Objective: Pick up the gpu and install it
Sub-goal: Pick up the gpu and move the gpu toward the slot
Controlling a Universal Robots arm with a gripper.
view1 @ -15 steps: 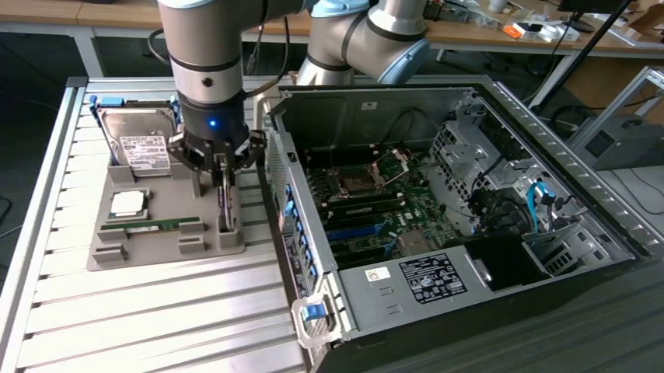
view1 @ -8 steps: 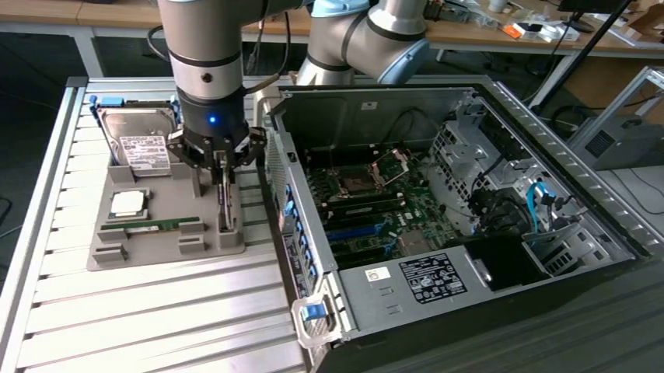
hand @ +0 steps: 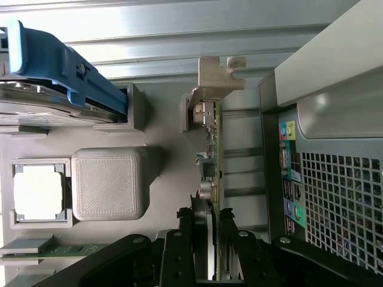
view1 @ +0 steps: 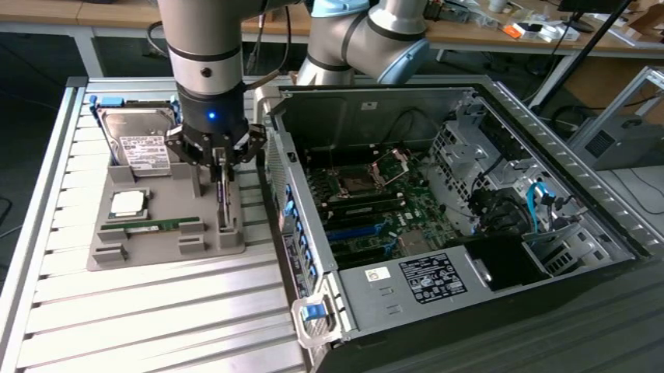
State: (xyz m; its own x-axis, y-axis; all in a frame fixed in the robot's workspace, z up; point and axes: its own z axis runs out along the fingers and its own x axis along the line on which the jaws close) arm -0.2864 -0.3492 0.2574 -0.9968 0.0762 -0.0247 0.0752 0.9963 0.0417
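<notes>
In the grey holder point(view1: 155, 255) on the desk point(view1: 145, 315), beside the open computer case point(view1: 311, 233), the gpu point(view1: 224, 211) point(hand: 210, 149) stands on edge, its long axis parallel to the case wall and its silver bracket point(hand: 215, 81) toward the hard drive point(view1: 140, 144); the gripper point(view1: 221, 176) point(hand: 208, 239) pinches its faces from above

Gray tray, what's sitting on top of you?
A hard drive, a chip, a memory stick and the gpu standing on edge. The end effector covers the gpu's top.
</notes>
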